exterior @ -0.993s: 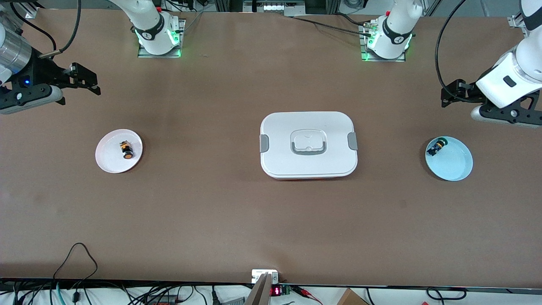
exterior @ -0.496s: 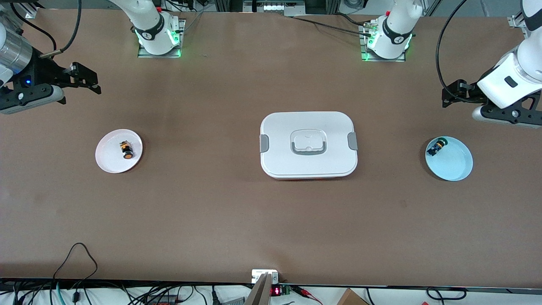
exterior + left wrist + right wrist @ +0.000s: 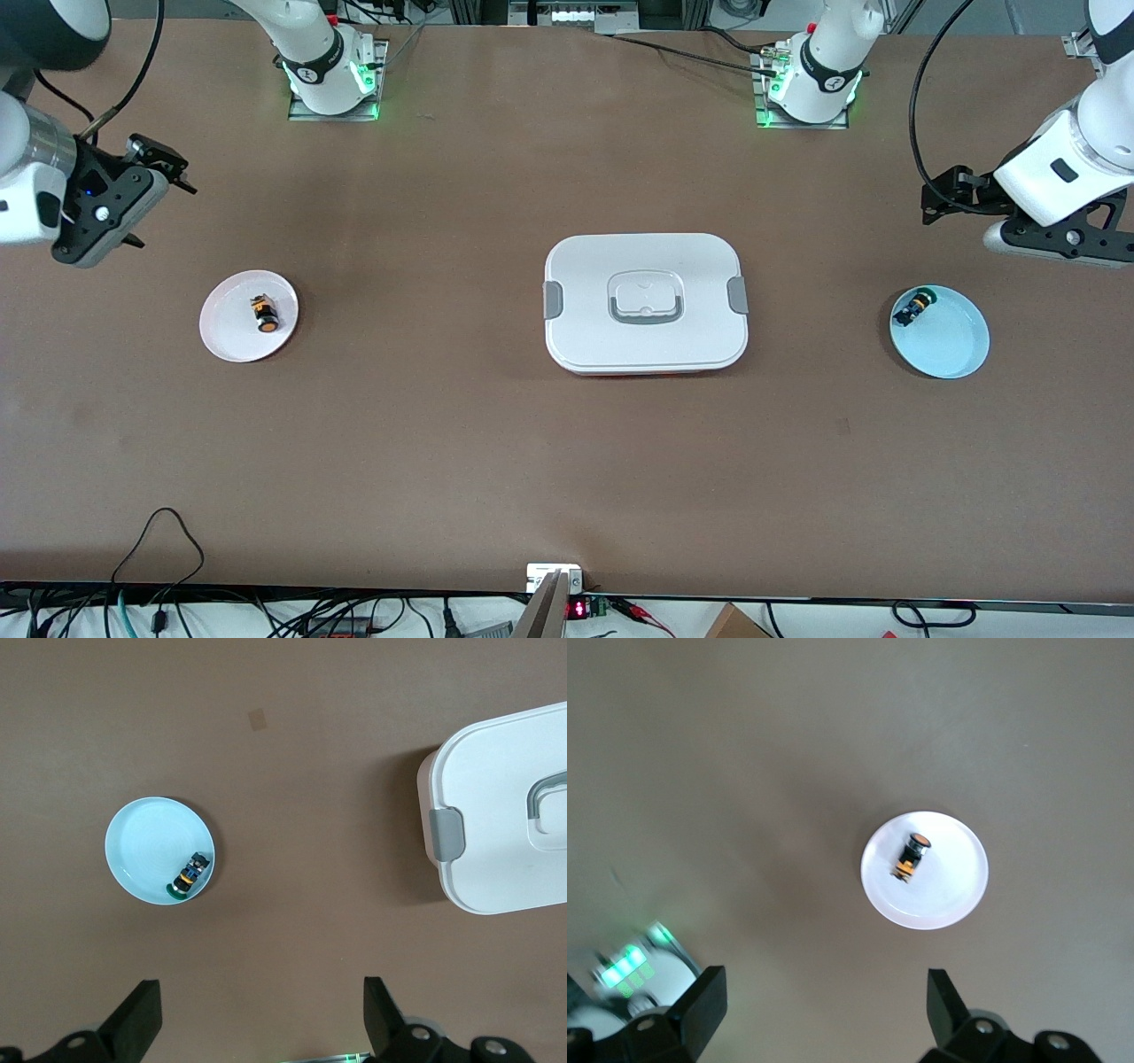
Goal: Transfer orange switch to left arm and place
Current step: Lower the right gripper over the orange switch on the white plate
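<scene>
The orange switch (image 3: 262, 314) lies on its side on a small white plate (image 3: 232, 337) toward the right arm's end of the table. In the right wrist view the switch (image 3: 911, 856) sits on the same plate (image 3: 948, 890). My right gripper (image 3: 158, 199) hangs open and empty above bare table beside that plate; its fingers stand wide apart in its wrist view (image 3: 824, 1001). The white box (image 3: 646, 303) sits in the middle of the table. My left gripper (image 3: 935, 197) hangs open and empty at the left arm's end (image 3: 263, 1010).
A light blue plate (image 3: 950, 346) near the left gripper holds a small black switch with a green cap (image 3: 912, 309); both show in the left wrist view, plate (image 3: 146, 846) and switch (image 3: 190, 875). The box corner with a grey clip (image 3: 446, 833) shows there too.
The right arm's wrist has turned and its gripper has swung down toward the white plate. The left arm has barely moved.
</scene>
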`<state>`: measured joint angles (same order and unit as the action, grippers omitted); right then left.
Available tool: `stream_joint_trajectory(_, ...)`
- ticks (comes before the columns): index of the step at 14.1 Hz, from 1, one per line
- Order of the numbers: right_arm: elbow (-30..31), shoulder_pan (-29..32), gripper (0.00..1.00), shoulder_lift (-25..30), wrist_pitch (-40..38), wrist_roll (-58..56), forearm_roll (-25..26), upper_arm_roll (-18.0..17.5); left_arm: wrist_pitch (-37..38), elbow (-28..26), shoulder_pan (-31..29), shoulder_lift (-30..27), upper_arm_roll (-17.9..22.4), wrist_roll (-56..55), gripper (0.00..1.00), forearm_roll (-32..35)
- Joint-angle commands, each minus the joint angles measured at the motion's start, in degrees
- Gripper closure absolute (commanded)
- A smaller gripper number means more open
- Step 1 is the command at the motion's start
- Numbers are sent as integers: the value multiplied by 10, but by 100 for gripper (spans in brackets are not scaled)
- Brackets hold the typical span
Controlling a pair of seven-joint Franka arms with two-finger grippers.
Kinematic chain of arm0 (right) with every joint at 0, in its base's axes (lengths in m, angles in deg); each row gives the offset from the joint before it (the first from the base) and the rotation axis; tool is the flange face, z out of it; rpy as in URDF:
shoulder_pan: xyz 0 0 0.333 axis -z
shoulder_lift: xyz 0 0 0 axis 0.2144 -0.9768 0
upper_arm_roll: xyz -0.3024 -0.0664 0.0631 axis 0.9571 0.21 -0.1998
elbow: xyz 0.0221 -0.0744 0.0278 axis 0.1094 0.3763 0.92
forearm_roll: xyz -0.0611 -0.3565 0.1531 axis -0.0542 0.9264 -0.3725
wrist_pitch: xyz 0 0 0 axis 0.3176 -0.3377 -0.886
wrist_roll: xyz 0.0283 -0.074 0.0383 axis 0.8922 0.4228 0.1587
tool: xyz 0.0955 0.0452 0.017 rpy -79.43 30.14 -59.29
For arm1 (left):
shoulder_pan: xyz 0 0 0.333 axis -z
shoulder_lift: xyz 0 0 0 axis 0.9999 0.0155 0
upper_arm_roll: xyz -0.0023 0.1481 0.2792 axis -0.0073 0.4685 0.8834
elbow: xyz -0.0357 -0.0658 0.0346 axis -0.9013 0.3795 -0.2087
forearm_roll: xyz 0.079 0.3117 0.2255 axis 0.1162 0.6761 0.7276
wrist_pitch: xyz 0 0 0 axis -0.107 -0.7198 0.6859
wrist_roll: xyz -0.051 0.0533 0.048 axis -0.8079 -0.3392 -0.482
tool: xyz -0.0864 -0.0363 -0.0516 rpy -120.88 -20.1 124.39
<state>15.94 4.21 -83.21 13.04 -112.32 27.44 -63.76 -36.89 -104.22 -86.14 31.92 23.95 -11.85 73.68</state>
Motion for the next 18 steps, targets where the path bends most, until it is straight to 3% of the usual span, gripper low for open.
stream_joint_trajectory(1, -9, -1, 0, -23, 16, -117, 32, -3, 5, 9, -3, 1, -3, 0, 0, -1)
stream_joint_trajectory(9, -4, 12, 0, -102, 49, -425, 32, -3, 4, 9, 4, 1, -4, -1, 0, -3)
stream_joint_trajectory(13, 0, 11, 0, -149, 101, -564, 29, -4, 5, 9, 4, -1, -5, 0, 0, -3)
stream_joint_trajectory(18, 75, 30, 0, -162, 216, -662, 12, -4, 4, 9, 4, 0, -4, 0, 0, -3)
